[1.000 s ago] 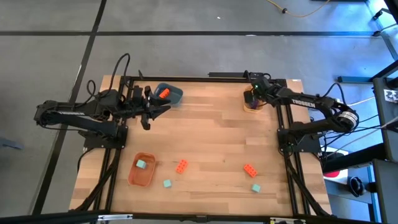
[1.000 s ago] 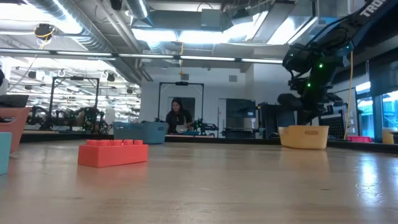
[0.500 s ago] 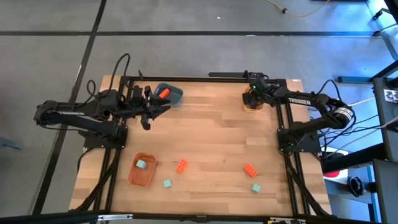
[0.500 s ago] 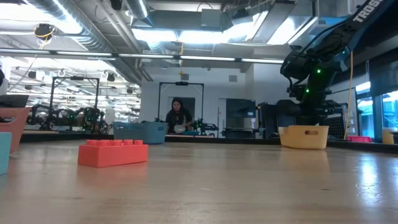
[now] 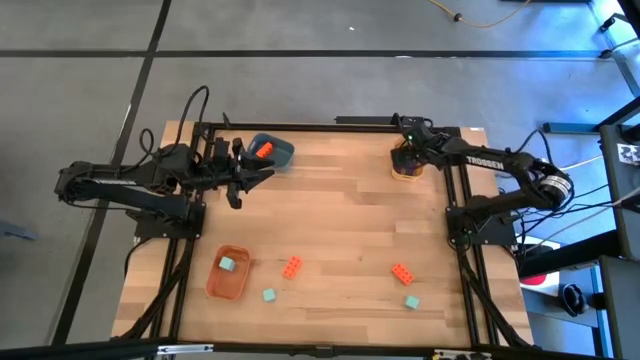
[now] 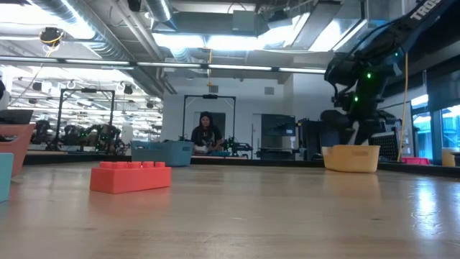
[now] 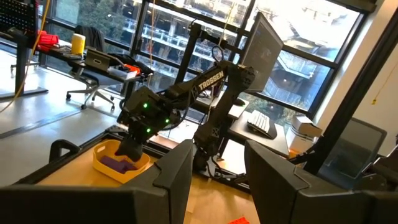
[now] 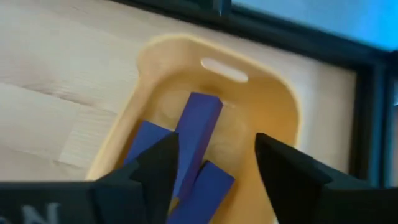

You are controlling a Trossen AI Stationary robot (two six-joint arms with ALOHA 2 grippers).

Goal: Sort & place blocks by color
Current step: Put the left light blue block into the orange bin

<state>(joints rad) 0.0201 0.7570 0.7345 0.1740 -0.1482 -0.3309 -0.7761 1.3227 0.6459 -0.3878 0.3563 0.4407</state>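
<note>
My right gripper hovers open over the yellow bowl at the table's far right. Three purple blocks lie in that bowl; the longest leans on the other two. My left gripper waits open and empty beside the dark blue bowl, which holds an orange block. The orange bowl near the front left holds a teal block. Two orange blocks and two teal blocks rest flat on the table.
The arms' black frames run along the table's left and right edges. The middle of the wooden table is bare. A person stands in the room far beyond the table.
My right gripper has stayed over the yellow bowl and tipped a little further down. In the low view its fingers now stand wider apart than a second ago.
</note>
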